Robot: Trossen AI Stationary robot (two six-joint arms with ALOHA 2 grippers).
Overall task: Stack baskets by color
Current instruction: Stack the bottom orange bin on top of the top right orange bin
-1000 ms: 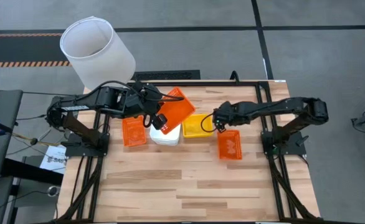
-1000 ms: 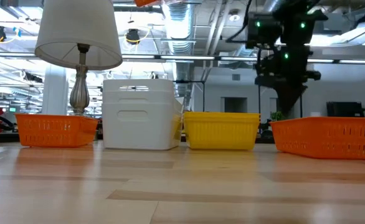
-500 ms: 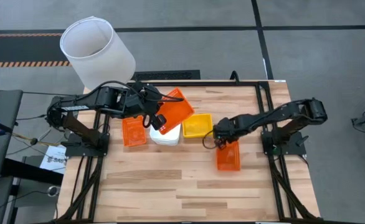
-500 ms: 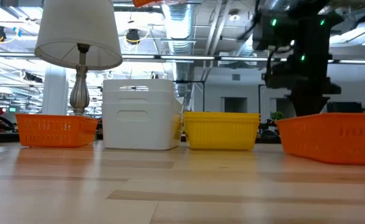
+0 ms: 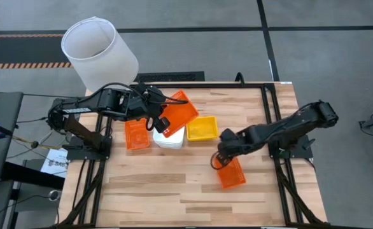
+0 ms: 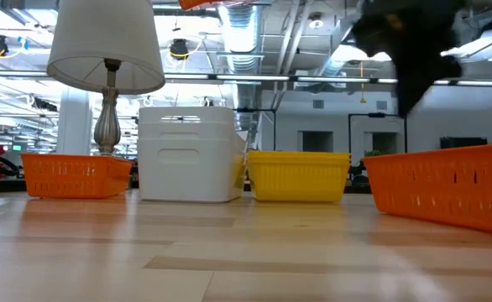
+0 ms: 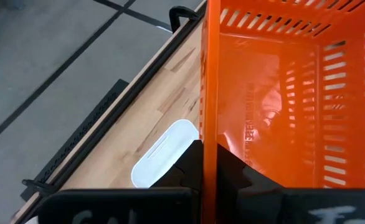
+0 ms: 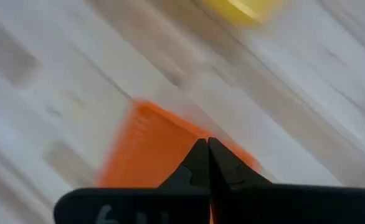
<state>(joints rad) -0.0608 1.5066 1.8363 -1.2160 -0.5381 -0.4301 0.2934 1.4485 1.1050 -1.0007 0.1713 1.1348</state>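
Observation:
My left gripper (image 5: 163, 123) is shut on an orange basket (image 5: 179, 109) held above the white baskets (image 5: 169, 138), which are stacked on the table. A second orange basket (image 5: 136, 134) sits to their left and a yellow stack (image 5: 202, 128) to their right. My right gripper (image 5: 221, 160) is shut and empty above a third orange basket (image 5: 232, 173), right of the table's middle. That basket shows turned in the low view (image 6: 447, 189). My left gripper pinches the orange basket's side wall at its rim (image 7: 208, 118), one finger inside and one outside. The basket is lifted clear and tilted above the white stack. My right gripper is clear above the other orange basket's far end, its fingers pointing steeply down from above. The basket stands flat on the table.
A large white lamp shade (image 5: 99, 54) stands off the table's far left corner, its lamp (image 6: 106, 50) showing in the low view. Bare wood lies along the near half of the table (image 5: 174, 197). Black frame rails run along the table's sides (image 5: 288, 184).
My right gripper has gone toward the table's near edge and risen a little, moving an orange basket away from the yellow stack. The basket has turned slightly. My left gripper and its basket have kept still.

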